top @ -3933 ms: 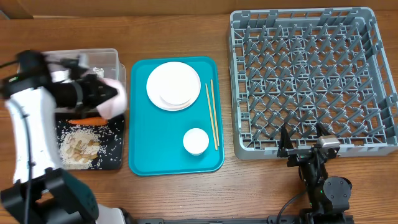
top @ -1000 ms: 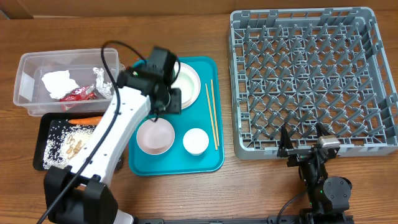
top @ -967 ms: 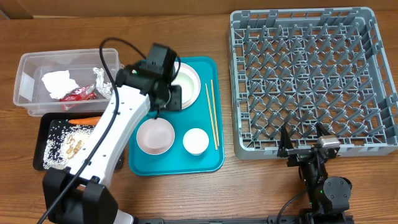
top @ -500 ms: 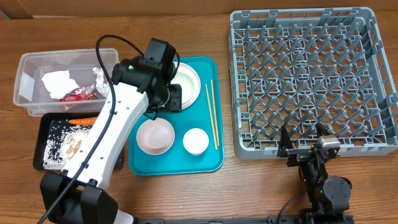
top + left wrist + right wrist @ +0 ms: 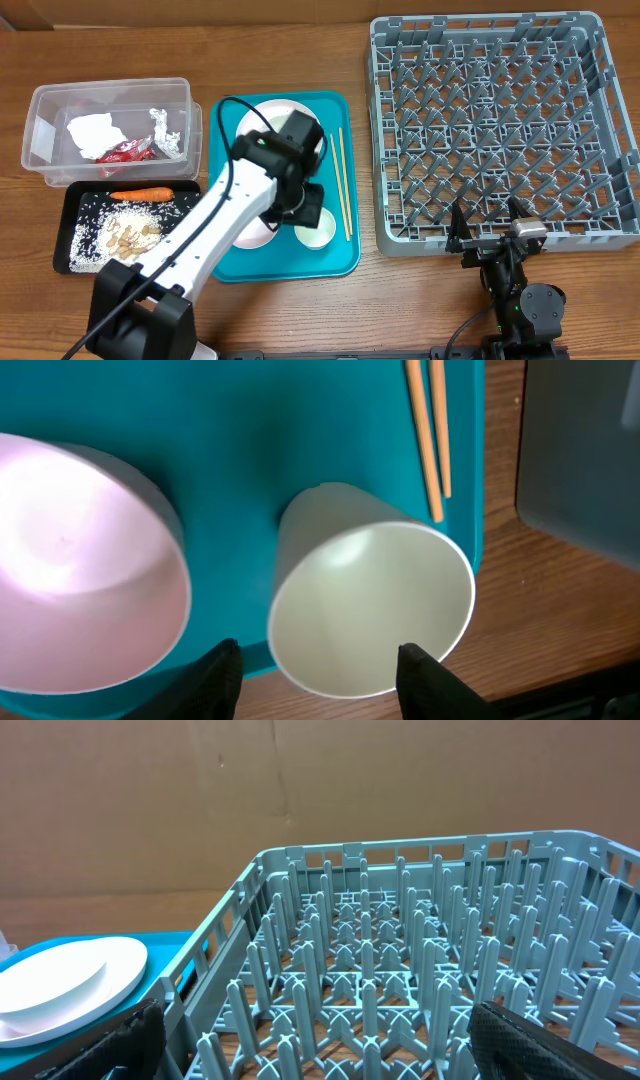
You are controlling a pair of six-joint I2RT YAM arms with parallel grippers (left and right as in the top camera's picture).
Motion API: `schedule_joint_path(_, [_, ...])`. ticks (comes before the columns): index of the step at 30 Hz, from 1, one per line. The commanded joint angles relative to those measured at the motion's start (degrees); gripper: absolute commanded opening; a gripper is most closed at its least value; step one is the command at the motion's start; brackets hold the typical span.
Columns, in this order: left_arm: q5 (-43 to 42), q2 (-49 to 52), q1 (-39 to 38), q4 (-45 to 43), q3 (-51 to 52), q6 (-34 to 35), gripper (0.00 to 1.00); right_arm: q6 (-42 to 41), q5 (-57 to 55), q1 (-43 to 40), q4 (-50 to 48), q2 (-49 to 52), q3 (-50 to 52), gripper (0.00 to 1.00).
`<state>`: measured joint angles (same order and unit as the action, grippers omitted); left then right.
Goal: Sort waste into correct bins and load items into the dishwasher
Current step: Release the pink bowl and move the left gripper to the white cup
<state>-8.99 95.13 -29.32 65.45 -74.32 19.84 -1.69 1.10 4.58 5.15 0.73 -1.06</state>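
From above, the left gripper (image 5: 312, 212) hangs over the small white cup (image 5: 325, 235) by the front edge of the teal tray (image 5: 340, 262), with the chopsticks (image 5: 340, 180) just beside it. The right gripper (image 5: 488, 228) rests spread wide at the near wall of the dish rack (image 5: 420, 240). The left wrist shows parted fingers (image 5: 222, 678) flanking the cup's rim, gripping nothing. The right wrist faces the rack's pegs.

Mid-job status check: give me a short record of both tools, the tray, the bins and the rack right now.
left tool: open, over small white cup; contact unclear
right tool: open, parked before dish rack
teal tray: plates, bowl, cup, chopsticks
clear tub: tissue, foil, wrapper
black tray: carrot, rice, scraps
dish rack: no dishes
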Motion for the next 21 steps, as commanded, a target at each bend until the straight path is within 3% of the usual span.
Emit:
schedule_joint_path(1, [-0.9, -0.6, -0.3, -1.6, 2.3, 1.6, 0.52, 0.2, -0.2, -0.1, -0.3, -0.6, 0.6, 1.00])
schedule_joint_path(10, [-1.2, -0.6, -0.4, -5.6, 6.9, 3.5, 0.48, 0.2, -0.2, -0.1, -0.3, -0.6, 0.6, 1.00])
schedule_joint_path(15, [-1.2, -0.6, -0.4, -7.1, 8.5, 3.6, 0.33, 0.2, -0.2, -0.1, -0.3, -0.6, 0.6, 1.00])
schedule_joint_path(21, [-0.5, -0.6, -0.4, -7.7, 8.7, 3.6, 0.34, 0.2, -0.2, -0.1, -0.3, -0.6, 0.6, 1.00])
